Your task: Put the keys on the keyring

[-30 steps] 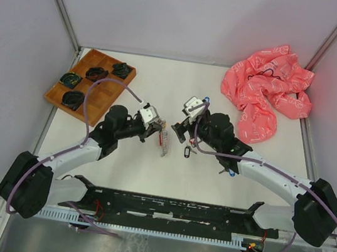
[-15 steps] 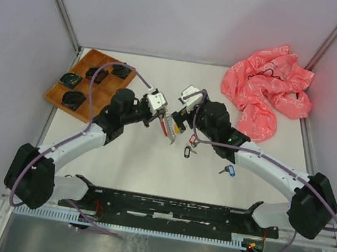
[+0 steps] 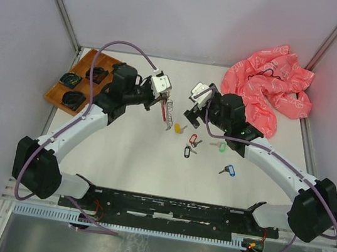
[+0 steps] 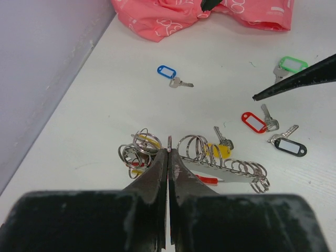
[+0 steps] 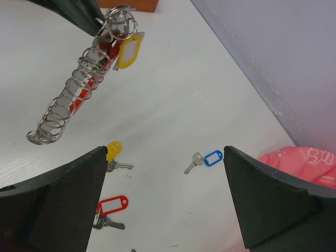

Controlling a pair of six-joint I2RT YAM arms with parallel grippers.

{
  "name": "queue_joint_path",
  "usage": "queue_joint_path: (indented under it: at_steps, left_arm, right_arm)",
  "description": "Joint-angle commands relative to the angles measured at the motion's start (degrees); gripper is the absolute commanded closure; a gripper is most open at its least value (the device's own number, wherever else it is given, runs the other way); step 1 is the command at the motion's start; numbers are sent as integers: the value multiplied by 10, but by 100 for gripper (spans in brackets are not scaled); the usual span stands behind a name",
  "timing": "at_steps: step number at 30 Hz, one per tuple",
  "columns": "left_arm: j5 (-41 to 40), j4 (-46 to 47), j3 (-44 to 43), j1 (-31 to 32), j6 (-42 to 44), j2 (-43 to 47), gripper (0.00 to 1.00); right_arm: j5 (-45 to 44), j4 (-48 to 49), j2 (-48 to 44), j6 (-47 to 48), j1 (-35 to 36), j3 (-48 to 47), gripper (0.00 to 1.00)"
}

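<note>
My left gripper [image 3: 162, 102] is shut on one ring of the keyring [image 3: 168, 114] and holds it off the table; its jaws [image 4: 169, 152] pinch the ring edge. The silvery ring cluster with its red piece and a yellow tag hangs in the right wrist view [image 5: 79, 89]. My right gripper [image 3: 192, 118] is open wide and empty [image 5: 164, 152], just right of the keyring. On the table lie a yellow key [image 3: 179, 128], red key [image 3: 193, 138], dark key [image 3: 187, 152], green key [image 3: 219, 147] and blue key [image 3: 228, 170].
A wooden tray [image 3: 59, 91] with dark coiled items stands at the back left. A crumpled pink cloth [image 3: 265, 93] lies at the back right, also in the left wrist view [image 4: 173, 16]. Walls close the table on three sides.
My left gripper has lifted the keyring and carried it toward the back. My right gripper has drawn away to the right of it, and the yellow and green keys now show on the table.
</note>
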State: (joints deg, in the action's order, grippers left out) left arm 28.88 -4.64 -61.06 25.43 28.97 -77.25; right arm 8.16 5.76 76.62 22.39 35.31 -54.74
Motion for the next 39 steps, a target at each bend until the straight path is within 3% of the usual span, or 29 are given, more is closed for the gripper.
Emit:
queue_joint_path:
  at_steps: [1,9,16,24,32,39]
  left_arm:
    - [27,-63,-61,-3,55,5,97]
    - [48,-94,-78,-3,39,52,97]
    - [50,-79,-47,1,33,97,97]
    - [49,-69,-23,21,24,135,97]
    - [60,-58,-10,35,20,146,97]
    - [75,-54,-4,37,14,146,97]
  right_arm:
    - [84,-67,-14,18,-10,-85,2]
    - [211,-139,-18,59,-28,-144,8]
    - [320,-101,4,35,-31,-165,12]
    - [421,-114,45,28,-30,-232,22]
    - [468,-131,70,7,-28,-258,37]
    - [458,-201,86,57,-13,-271,54]
